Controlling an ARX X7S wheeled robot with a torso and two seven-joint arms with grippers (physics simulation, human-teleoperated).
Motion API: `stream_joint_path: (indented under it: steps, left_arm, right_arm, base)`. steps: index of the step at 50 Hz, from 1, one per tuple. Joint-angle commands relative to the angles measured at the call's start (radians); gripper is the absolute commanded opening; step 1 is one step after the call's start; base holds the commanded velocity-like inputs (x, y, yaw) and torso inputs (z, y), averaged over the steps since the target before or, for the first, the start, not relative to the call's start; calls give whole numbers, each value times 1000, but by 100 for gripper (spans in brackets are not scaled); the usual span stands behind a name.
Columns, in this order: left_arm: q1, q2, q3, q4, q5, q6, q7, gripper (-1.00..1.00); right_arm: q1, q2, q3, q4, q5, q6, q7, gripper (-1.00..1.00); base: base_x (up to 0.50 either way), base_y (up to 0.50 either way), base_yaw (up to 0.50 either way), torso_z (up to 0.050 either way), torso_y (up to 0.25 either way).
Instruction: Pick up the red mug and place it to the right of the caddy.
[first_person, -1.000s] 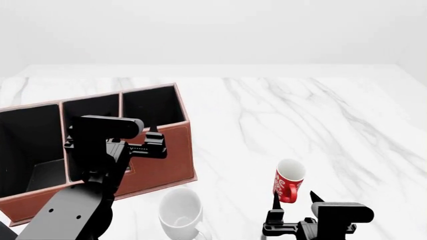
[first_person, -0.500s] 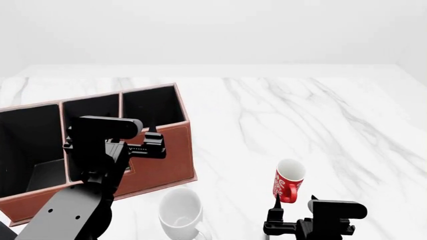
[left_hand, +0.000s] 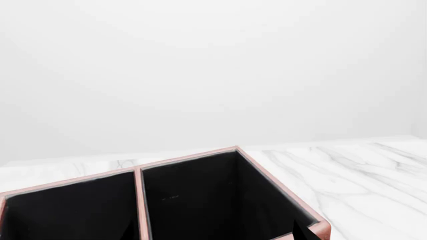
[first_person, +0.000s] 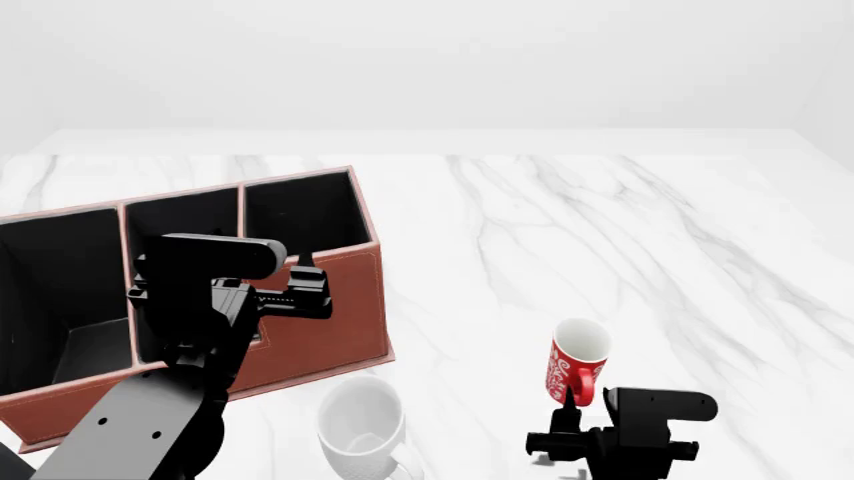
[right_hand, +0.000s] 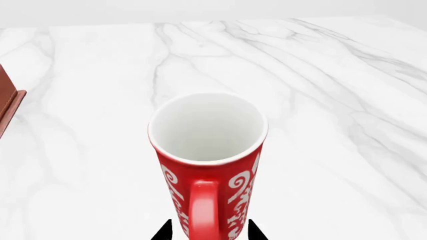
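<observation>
Straddling the handle of the red mug (right_hand: 208, 165), the right gripper (right_hand: 208, 233) has its fingertips spread either side, not touching it; the mug stands upright on the marble table (first_person: 641, 230), well right of the caddy (first_person: 320, 290). Farther left, the left gripper (left_hand: 213, 235) hovers over the caddy's black compartments, fingertips apart.
</observation>
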Motion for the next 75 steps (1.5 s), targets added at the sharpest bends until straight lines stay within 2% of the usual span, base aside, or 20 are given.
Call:
stream_joint_path:
  steps: [1,21,30,38,43,44,52,58,66,75]
  left_arm:
    - [2,-3,5,-3,-3,5,-3,100]
    - [0,-9,4,-4,-16,4,-9,100]
    - [-3,-12,6,2,-21,-1,-13,100]
    - [-12,-14,9,-2,-25,-4,-15,100]
    - [-17,-17,11,0,-28,-10,-16,100]
    - [-18,-18,11,-3,-29,-9,-16,100]
    - [-25,-20,14,-12,-29,-8,-18,100]
    - [-24,-21,13,-15,-32,-4,-19,100]
    - [-22,-24,15,-18,-33,1,-21,100]
    - [-17,-26,15,-13,-39,3,-23,100]
  right_arm:
    - [10,2,-12,25,0,-8,-7,-100]
    - [17,24,-4,-32,14,16,11,-100]
    - [157,86,-31,-98,60,103,-75,-100]
    - [385,68,-144,108,55,89,-246,-100]
    - [548,-3,-195,374,57,59,-355,-100]
    - [603,-33,-217,501,29,2,-378,-100]
    - [771,-143,-283,899,-19,-148,-490,-100]
    - [908,-231,-312,1297,-46,-347,-535,-100]
    - [916,-233,-547,1333,175,-370,-501,-100]
    - [907,-233,-576,1338,190,-358,-479,-100]
  base:
    - [0,0,0,0,0]
    - [0,0,0,0,0]
    - [0,0,0,0,0]
    - [0,0,0,0,1]
    - [0,0,0,0,0]
    - [0,0,0,0,0]
    - [0,0,0,0,0]
    - [0,0,0,0,2]
    - [0,0,0,0,0]
    - [0,0,0,0,0]
